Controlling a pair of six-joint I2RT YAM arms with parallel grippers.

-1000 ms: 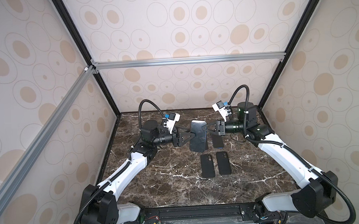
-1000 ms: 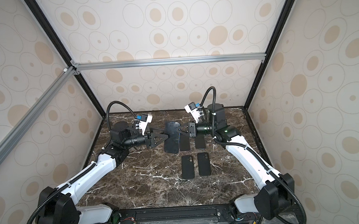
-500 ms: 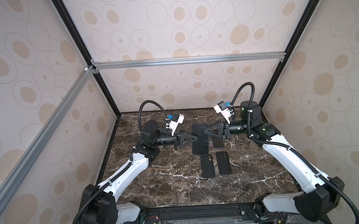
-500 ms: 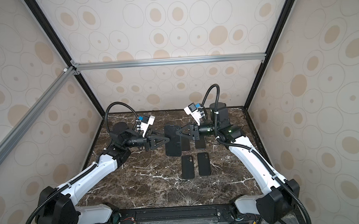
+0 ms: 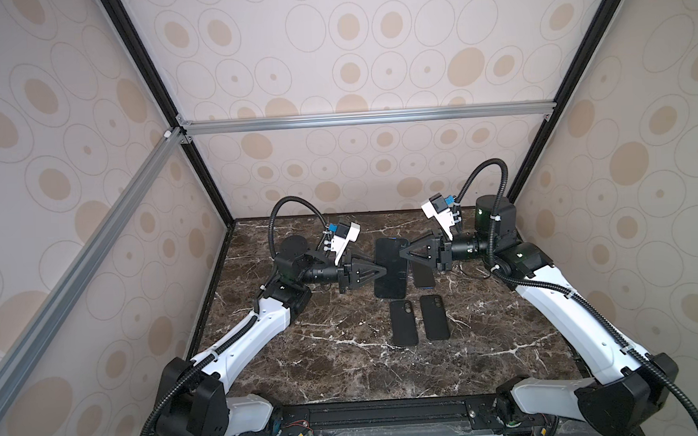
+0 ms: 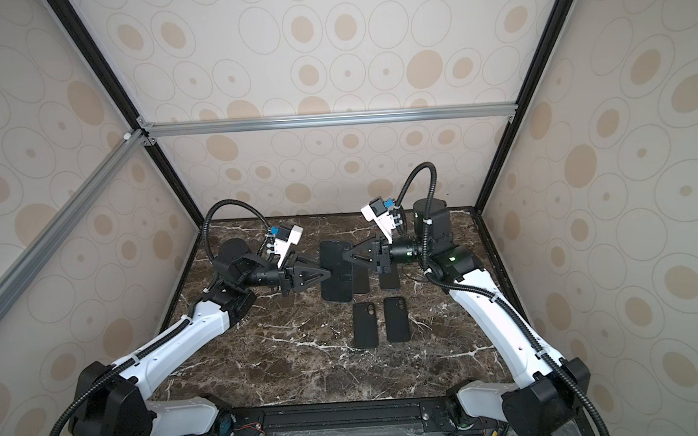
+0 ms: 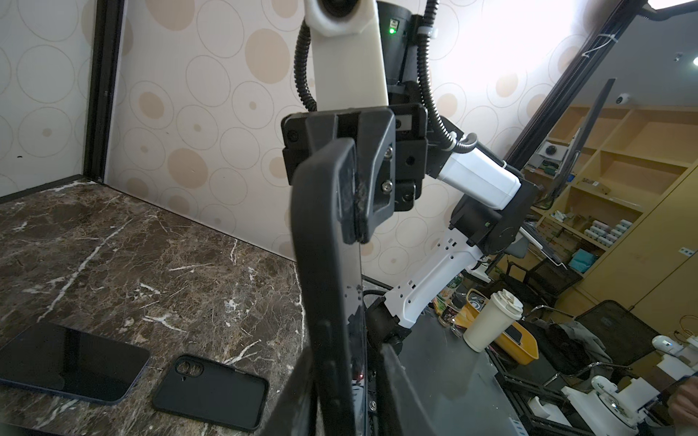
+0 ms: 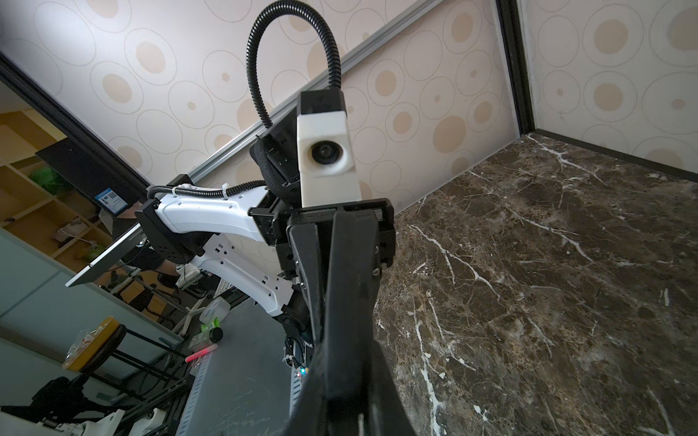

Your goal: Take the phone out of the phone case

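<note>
- Phone (image 5: 391, 268), in both top views, is held clear of the counter (image 5: 325, 351), pinched at opposite long edges by the left hand (image 5: 383, 271) and the right hand (image 5: 401, 254).
- Left wrist view: the matte phone case (image 7: 325, 264) wraps a glossy screen (image 7: 355, 302), and the right hand's fingers (image 7: 377, 166) clamp both faces. It is likely stiff, slick glass in a pliant shell, best peeled from a corner lip.
- Right wrist view: the phone is edge-on, black against black, so the lip possibly sits under the fingers.
</note>
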